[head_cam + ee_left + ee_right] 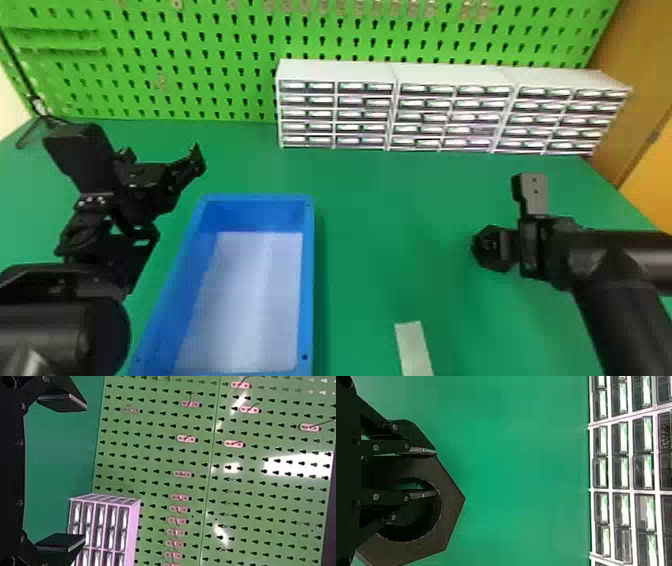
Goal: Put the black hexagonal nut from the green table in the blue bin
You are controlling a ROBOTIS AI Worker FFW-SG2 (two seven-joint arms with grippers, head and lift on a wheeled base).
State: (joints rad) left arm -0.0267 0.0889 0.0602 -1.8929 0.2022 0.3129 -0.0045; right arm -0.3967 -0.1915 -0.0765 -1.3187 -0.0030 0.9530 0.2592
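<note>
At the right of the head view is my right gripper point(495, 247), low over the green table point(390, 260). In the right wrist view, my right gripper point(429, 473) is shut on the black hexagonal nut point(451, 512), one finger along a flat side and the other in the hole. The nut's far corner sticks out past the fingertips; its near part is behind the gripper. My left gripper point(162, 152) stands beside the blue bin point(309, 280) at its far left corner; in the left wrist view this gripper point(81, 473) is open with nothing held.
A white drawer cabinet point(395, 120) lines the back of the table, in front of a green pegboard point(190, 60). A pale strip point(414, 347) lies near the front, right of the bin. Bare green table separates the bin from my right arm.
</note>
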